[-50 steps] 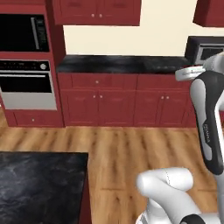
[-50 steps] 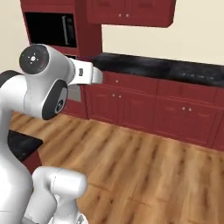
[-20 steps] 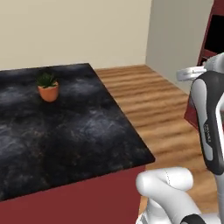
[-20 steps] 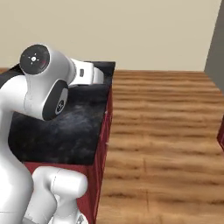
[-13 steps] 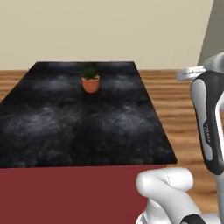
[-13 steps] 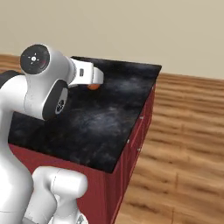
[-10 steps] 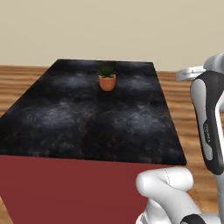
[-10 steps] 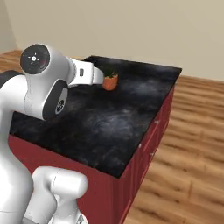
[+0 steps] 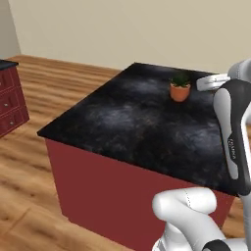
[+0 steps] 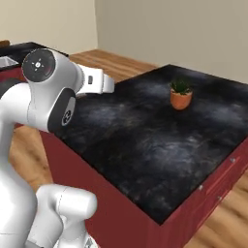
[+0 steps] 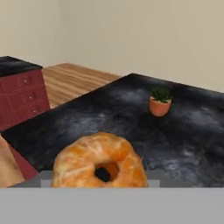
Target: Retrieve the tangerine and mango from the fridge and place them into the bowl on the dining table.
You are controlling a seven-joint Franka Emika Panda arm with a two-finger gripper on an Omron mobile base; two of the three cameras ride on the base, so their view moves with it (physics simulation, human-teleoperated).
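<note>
With the tangerine (image 11: 101, 161) clasped in the end effector, the carry to the dining table (image 9: 127, 122) is underway; a potted plant (image 11: 159, 102) stands ahead, and the next move needs the bowl found.

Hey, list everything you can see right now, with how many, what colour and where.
dining table: one, glossy black marbled top on a red base, centre of both base views.
potted plant: one, green leaves in an orange pot, upright on the far part of the table top.
tangerine: one, orange, close up at the bottom of the hand view, in front of the table.
red cabinet: one, red drawers under a black top, at the left of the hand view.
floor: light brown wood planks, around the table.
wall: beige, behind the table.
pincer: holds the tangerine; fingertips hidden behind the fruit.
</note>
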